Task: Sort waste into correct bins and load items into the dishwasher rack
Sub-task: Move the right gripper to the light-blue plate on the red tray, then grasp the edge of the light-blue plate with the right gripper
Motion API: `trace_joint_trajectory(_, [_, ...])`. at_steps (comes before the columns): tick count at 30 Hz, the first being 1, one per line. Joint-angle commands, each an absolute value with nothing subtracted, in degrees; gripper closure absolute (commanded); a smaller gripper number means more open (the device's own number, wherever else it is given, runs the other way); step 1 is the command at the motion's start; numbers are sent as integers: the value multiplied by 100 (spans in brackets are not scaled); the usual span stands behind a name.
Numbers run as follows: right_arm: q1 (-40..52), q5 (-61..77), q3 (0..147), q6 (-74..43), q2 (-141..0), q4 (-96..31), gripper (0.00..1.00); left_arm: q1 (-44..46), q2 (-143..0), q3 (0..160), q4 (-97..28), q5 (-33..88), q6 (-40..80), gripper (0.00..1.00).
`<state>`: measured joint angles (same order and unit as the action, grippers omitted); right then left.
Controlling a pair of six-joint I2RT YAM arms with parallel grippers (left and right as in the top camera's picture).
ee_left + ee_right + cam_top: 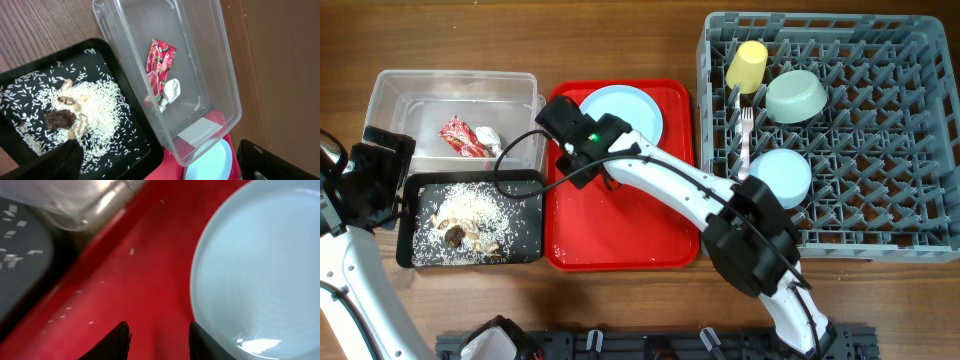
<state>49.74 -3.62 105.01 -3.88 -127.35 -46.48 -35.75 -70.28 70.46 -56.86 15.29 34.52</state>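
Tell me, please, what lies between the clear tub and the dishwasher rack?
The red tray holding the light blue plate, the right gripper over it, seen overhead.

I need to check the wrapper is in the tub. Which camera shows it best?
Left wrist: the wrapper lies close and sharp in the tub, beside the tissue. Overhead shows it small, from afar. Right wrist does not show it.

A red serving tray (610, 238) lies on the wooden table (620, 40).
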Motion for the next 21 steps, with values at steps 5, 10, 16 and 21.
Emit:
trace_joint_trajectory(5, [4617, -425, 10449, -451, -13268, -4587, 60, -3601, -7017, 7126, -5686, 1535, 3321, 0])
trace_joint_trajectory(10, [4560, -425, 10444, -451, -13391, -4550, 65, -3601, -7017, 7126, -5686, 1535, 3321, 0])
trace_joint_trajectory(16, [4563, -246, 10436, -467, -13391, -4707, 77, -3601, -7017, 7126, -5684, 1535, 3321, 0])
trace_joint_trajectory(21, [4563, -248, 10433, -467, -13391, -4866, 81, -3601, -7017, 7126, -5686, 1535, 3321, 0])
